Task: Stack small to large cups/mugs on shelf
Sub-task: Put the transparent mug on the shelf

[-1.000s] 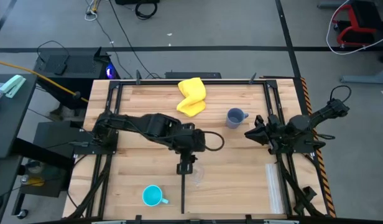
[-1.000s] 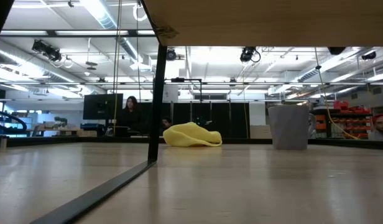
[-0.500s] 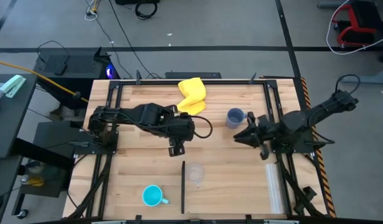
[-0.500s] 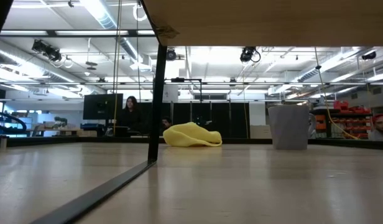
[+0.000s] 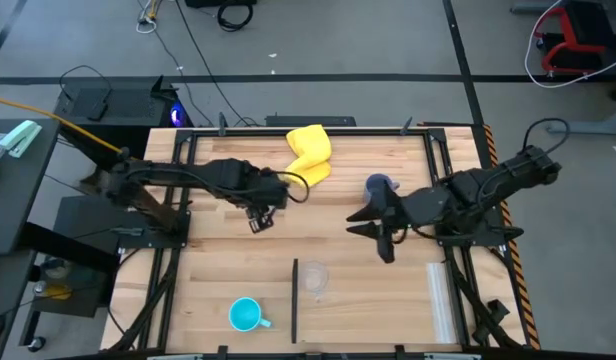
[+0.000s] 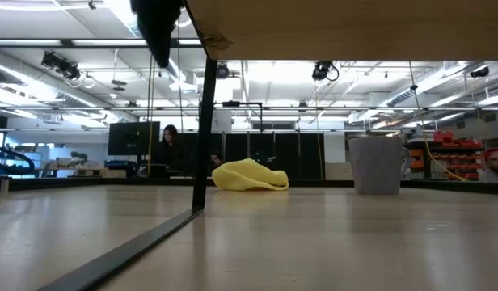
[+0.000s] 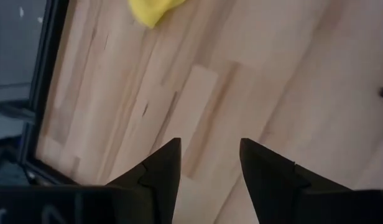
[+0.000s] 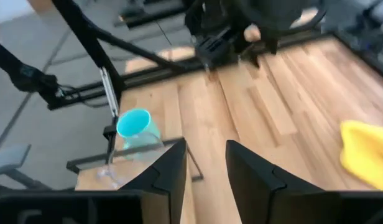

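Grey-blue handled mug (image 5: 378, 186) beside crumpled yellow cloth (image 5: 309, 155).

Around the clear cup (image 5: 315, 279) my way is hemmed on one side: the shelf's dark upright (image 5: 294, 298) stands just beside it. Beyond that post sits the cyan mug (image 5: 245, 315). The board on the cup's other side lies bare.

A light wooden bench (image 5: 218, 270) is carrying a crumpled yellow cloth (image 5: 309, 155), a grey-blue mug (image 5: 376, 186), a clear cup (image 5: 315, 279) and a cyan mug (image 5: 245, 315), all lying well apart.
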Robot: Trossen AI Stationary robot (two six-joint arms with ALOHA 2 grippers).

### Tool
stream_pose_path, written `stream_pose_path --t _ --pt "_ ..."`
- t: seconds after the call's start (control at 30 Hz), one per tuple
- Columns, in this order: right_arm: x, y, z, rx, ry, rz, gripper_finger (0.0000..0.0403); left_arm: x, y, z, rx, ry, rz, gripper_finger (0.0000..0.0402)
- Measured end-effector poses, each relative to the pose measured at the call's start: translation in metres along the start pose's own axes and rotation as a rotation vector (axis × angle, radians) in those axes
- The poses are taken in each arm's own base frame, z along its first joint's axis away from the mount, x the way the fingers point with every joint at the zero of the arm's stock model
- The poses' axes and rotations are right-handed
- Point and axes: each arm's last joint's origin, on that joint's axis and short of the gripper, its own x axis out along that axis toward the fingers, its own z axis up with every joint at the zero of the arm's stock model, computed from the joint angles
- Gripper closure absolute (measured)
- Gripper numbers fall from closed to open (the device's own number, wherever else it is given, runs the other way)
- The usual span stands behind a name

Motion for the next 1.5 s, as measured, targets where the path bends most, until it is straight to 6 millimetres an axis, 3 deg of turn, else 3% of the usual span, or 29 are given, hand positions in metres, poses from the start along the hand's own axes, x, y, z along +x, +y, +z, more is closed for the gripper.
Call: stream_pose_path --t 0.37,0.6,0.77,1.03,1.5 --pt "0.041 0.012 0.026 0.101 0.249 0.013 0.0282 0.051 0.046 -0.056 -0.211 -0.101 -0.076 0.0228" --pt "0.069 0.027 0.032 0.081 0.371 0.005 0.0282 0.087 0.051 -0.081 -0.28 -0.047 -0.077 0.0228" --pt "0.087 0.033 0.024 0.054 0.476 -0.041 0.0282 0.104 0.047 -0.088 -0.287 -0.047 -0.101 0.023" --pt "0.108 0.035 0.011 0.04 0.566 -0.061 0.0282 0.109 0.044 -0.084 -0.297 -0.1 -0.147 0.023" --pt "0.103 0.056 0.006 -0.016 0.545 0.027 0.0282 0.108 0.043 -0.081 -0.297 -0.129 -0.157 0.0232"
